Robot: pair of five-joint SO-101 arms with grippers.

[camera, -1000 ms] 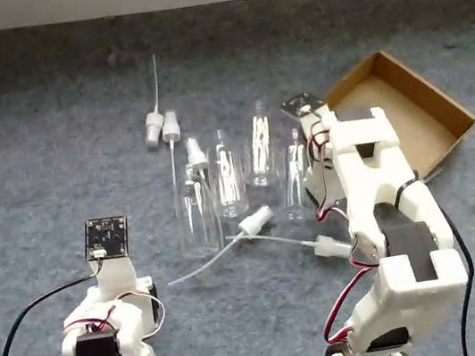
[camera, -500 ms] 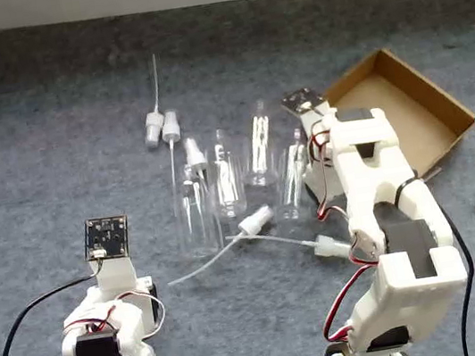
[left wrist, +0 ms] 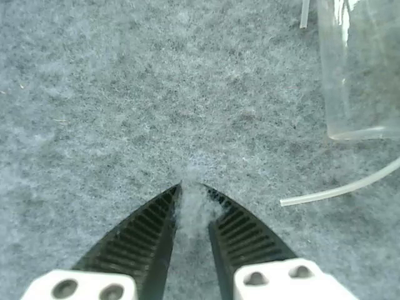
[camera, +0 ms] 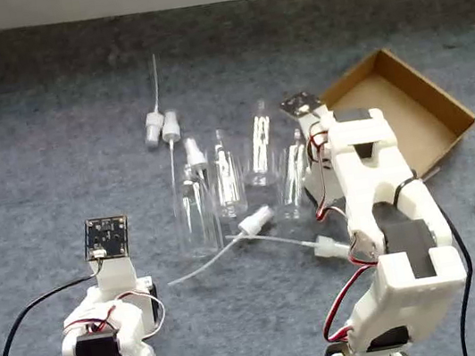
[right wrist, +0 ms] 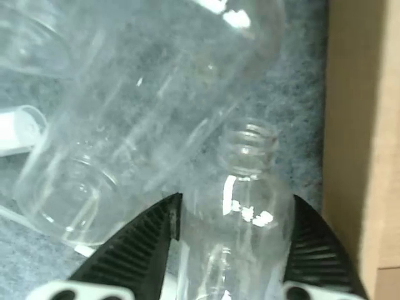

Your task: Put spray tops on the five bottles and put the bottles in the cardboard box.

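Bottle (right wrist: 250,212), clear, uncapped: lay on its side at the right side of the bottle cluster (camera: 229,184) mid-surface, just beside the cardboard box (camera: 403,111), which lay open toward the right edge. Right tool (right wrist: 234,199): fingers lay part open on either side of that bottle, not yet pinching it below the neck. Spray tops (camera: 155,128): two loose behind the cluster, others in front. Left tool (left wrist: 190,187): pressed together, holding nothing, low over the grey felt surface (left wrist: 94,94) near its front-left corner.
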